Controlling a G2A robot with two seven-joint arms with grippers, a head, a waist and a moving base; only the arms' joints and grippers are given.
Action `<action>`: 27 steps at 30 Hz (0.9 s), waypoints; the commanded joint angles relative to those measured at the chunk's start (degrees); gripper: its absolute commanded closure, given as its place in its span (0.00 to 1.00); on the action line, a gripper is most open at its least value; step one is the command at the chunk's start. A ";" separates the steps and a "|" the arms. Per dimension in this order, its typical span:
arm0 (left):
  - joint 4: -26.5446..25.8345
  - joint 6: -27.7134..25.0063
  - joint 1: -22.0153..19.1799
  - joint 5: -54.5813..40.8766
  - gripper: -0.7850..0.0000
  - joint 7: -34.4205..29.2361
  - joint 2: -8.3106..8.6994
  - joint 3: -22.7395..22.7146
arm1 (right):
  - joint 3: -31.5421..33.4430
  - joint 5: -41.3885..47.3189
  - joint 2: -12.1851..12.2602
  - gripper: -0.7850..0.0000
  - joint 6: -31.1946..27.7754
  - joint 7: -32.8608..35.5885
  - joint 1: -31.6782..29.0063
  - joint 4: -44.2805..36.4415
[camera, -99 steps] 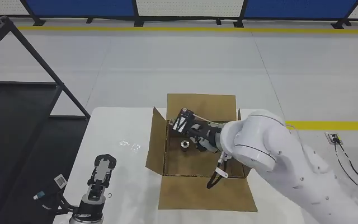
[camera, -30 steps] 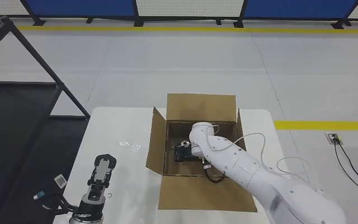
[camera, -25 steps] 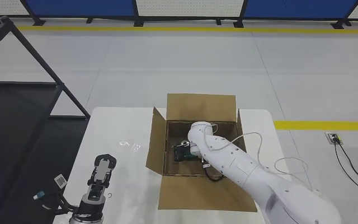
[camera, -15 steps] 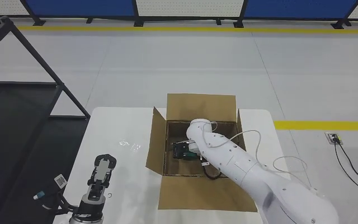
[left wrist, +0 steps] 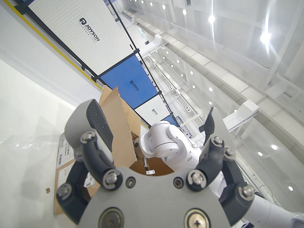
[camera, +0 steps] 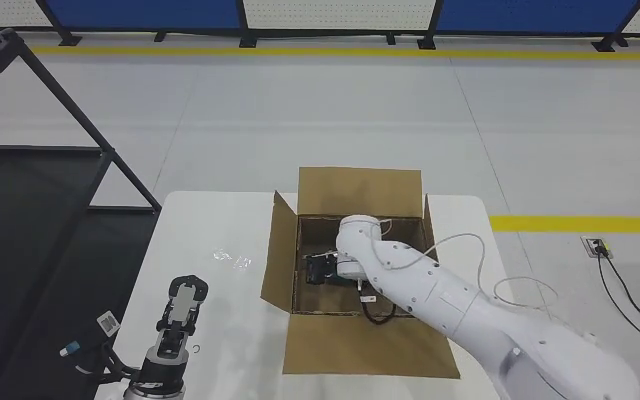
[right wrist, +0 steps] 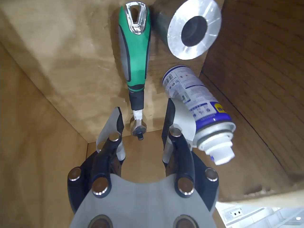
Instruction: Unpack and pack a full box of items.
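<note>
Dropped the right gripper [right wrist: 143,110] from above the cardboard box [camera: 360,195] down inside it, jaws spread astride the tip of the green-handled ratchet wrench beside a spray can [right wrist: 197,105] and aluminium cylinder [right wrist: 193,34]. Looked like unpacking; called next for closing on that tip and lifting clear.

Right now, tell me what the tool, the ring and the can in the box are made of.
Tool: green and grey handle, likely moulded plastic or rubber, matte; glossy chrome-like end cap.
Ring: bare metal, probably aluminium; bright face with machining marks.
Can: metal by its shiny shoulder, printed label, white plastic-looking nozzle.
</note>
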 commanded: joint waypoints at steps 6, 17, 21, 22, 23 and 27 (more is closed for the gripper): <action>0.00 0.00 0.00 0.00 0.00 0.00 0.00 0.00 | 4.06 0.71 9.48 0.00 8.04 8.03 -0.55 -23.95; 0.00 0.00 0.00 0.00 0.00 0.00 0.00 0.00 | 22.71 -5.27 20.61 0.00 24.91 13.28 -12.93 -49.75; 0.00 0.00 0.00 0.00 0.00 0.00 0.00 0.00 | 22.71 -5.27 20.61 0.00 24.91 13.28 -12.93 -49.75; 0.00 0.00 0.00 0.00 0.00 0.00 0.00 0.00 | 22.71 -5.27 20.61 0.00 24.91 13.28 -12.93 -49.75; 0.00 0.00 0.00 0.00 0.00 0.00 0.00 0.00 | 22.71 -5.27 20.61 0.00 24.91 13.28 -12.93 -49.75; 0.00 0.00 0.00 0.00 0.00 0.00 0.00 0.00 | 22.71 -5.27 20.61 0.00 24.91 13.28 -12.93 -49.75</action>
